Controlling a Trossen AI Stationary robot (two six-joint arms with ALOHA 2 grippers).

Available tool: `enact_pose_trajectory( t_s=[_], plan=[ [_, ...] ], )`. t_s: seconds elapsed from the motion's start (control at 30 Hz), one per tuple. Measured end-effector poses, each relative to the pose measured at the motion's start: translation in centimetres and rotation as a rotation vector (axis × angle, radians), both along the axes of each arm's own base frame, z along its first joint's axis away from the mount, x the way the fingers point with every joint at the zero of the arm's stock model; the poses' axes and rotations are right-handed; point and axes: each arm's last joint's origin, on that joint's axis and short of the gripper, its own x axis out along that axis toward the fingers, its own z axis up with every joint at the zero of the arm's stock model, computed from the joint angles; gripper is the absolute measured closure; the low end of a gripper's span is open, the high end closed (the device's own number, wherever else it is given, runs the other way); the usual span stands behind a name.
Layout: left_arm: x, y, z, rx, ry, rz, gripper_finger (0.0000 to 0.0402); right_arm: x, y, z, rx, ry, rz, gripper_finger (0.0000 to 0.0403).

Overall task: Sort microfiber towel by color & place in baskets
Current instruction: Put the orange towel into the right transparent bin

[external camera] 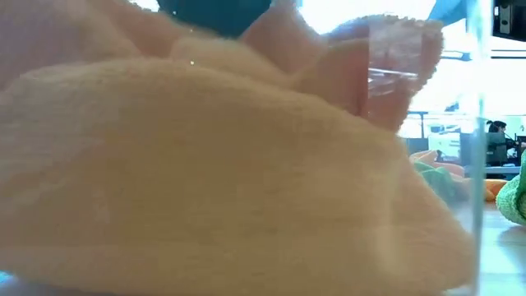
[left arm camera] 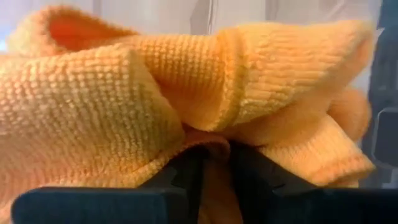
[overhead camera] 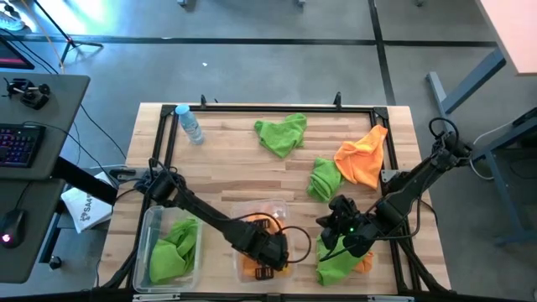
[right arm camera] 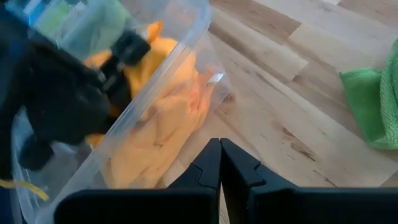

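Orange towel [overhead camera: 262,252] bunched, no clear long axis, in middle tub [overhead camera: 277,208] at table's near edge; left gripper [overhead camera: 270,262] fingers slightly parted around it. Left tub [overhead camera: 153,220] holds green towel [overhead camera: 174,247]. Right gripper [overhead camera: 336,237] pressed together, empty, beside the middle tub.

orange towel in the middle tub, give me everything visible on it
The orange towel is a soft looped-weave microfiber cloth with a stitched hem, crumpled in folds inside the clear tub at the table's front middle. It fills much of the tub and presses against the wall. The left gripper is down in the tub on top of it, dark fingers slightly parted with cloth between them.
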Motion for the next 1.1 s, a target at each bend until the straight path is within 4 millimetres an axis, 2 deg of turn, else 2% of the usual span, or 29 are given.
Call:
enact_pose_trajectory(
  t_s=[0.27,0.53,0.7,0.93,1.1],
  plan=[
    [-0.2,0.4,4.2,-0.032,-0.111,0.022,0.0325,-0.1,0.2,-0.1,0.018,0.066,0.106,0.0402],
    [-0.7,0.6,5.9,-0.051,-0.141,0.021,0.0325,-0.2,0.3,-0.2,0.004,0.088,0.143,0.0402],
    [-1.4,1.7,7.3,-0.047,-0.115,0.032,0.0325,-0.4,0.4,-0.3,0.002,0.111,0.176,0.0402],
    [-2.8,3.4,11.1,-0.075,-0.17,0.051,0.0325,-0.7,0.8,-0.4,0.034,0.141,0.211,0.0401],
    [-3.6,3.9,12.4,-0.073,-0.187,0.042,0.0325,-0.7,0.8,-0.4,0.032,0.143,0.22,0.0372]
  ],
)
